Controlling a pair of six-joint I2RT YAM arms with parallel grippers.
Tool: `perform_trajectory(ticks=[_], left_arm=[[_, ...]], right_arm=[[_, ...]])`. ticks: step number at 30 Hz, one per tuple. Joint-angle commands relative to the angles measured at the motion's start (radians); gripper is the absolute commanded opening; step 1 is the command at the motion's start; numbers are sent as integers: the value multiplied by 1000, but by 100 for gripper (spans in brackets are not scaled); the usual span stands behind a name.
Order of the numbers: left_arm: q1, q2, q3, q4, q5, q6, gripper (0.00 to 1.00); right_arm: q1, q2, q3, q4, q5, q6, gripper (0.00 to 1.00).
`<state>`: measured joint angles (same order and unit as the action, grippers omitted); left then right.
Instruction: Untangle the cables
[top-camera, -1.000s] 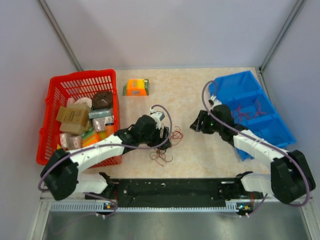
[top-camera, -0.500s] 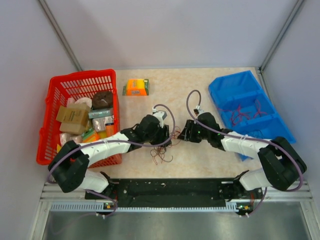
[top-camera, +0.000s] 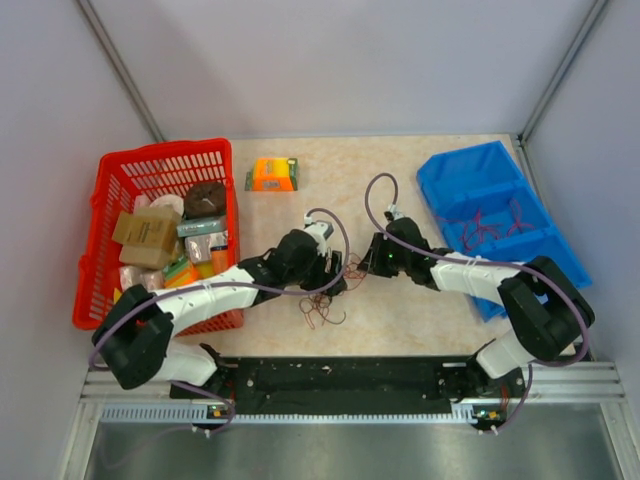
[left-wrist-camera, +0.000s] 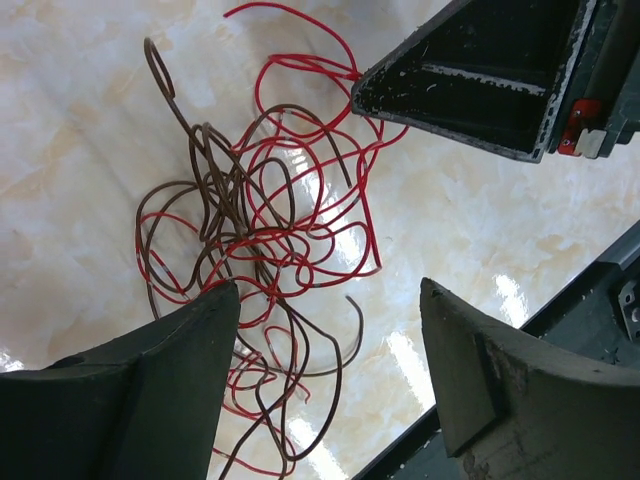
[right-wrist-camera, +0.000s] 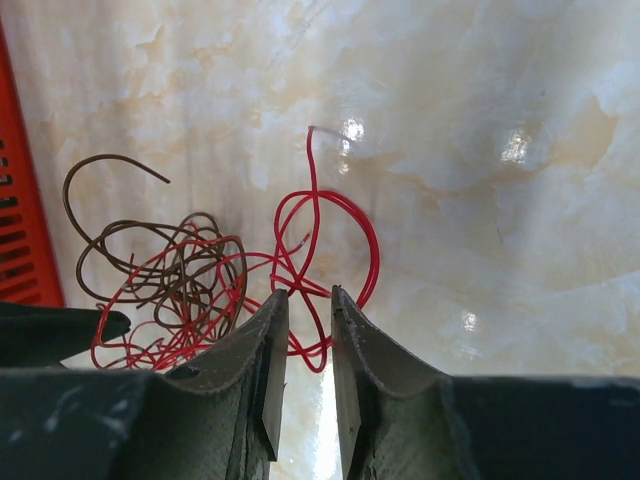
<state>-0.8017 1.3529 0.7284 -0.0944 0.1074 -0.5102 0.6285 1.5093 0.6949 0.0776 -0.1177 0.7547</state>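
The cables (left-wrist-camera: 250, 220) are a loose tangle of thin red and dark brown wires lying on the marble tabletop, small in the top view (top-camera: 322, 305). My left gripper (left-wrist-camera: 328, 290) hangs open right above the tangle, one finger (left-wrist-camera: 180, 380) over its edge and the other over bare table. My right gripper (right-wrist-camera: 308, 295) faces it from the other side of the cables (right-wrist-camera: 180, 270). Its jaws stand a narrow gap apart, with strands of a red loop (right-wrist-camera: 372, 250) running between the tips. In the top view both grippers meet near the table's middle, left gripper (top-camera: 335, 275) and right gripper (top-camera: 368, 262).
A red basket (top-camera: 110, 200) full of packets stands at the left, close behind my left arm. An orange box (top-camera: 273, 172) lies at the back. A blue compartment bin (top-camera: 560, 250) at the right holds more red wires (top-camera: 490, 225). A black rail (top-camera: 340, 375) runs along the near edge.
My right arm has swung left from the blue bin to the tangle and its jaws have narrowed around a red loop. The left gripper has stayed over the cables.
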Motion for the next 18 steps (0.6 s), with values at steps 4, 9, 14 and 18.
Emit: perform_trajectory(ticks=[4, 9, 14, 18], left_arm=[[-2, 64, 72, 32, 3, 24, 72], [-4, 78, 72, 29, -63, 33, 75], [2, 144, 74, 19, -144, 61, 51], [9, 149, 25, 54, -189, 39, 29]], right_arm=[[17, -21, -14, 27, 0, -8, 16], [31, -70, -11, -21, 7, -2, 0], [34, -315, 84, -275, 75, -57, 0], [28, -501, 239, -470, 160, -101, 0]])
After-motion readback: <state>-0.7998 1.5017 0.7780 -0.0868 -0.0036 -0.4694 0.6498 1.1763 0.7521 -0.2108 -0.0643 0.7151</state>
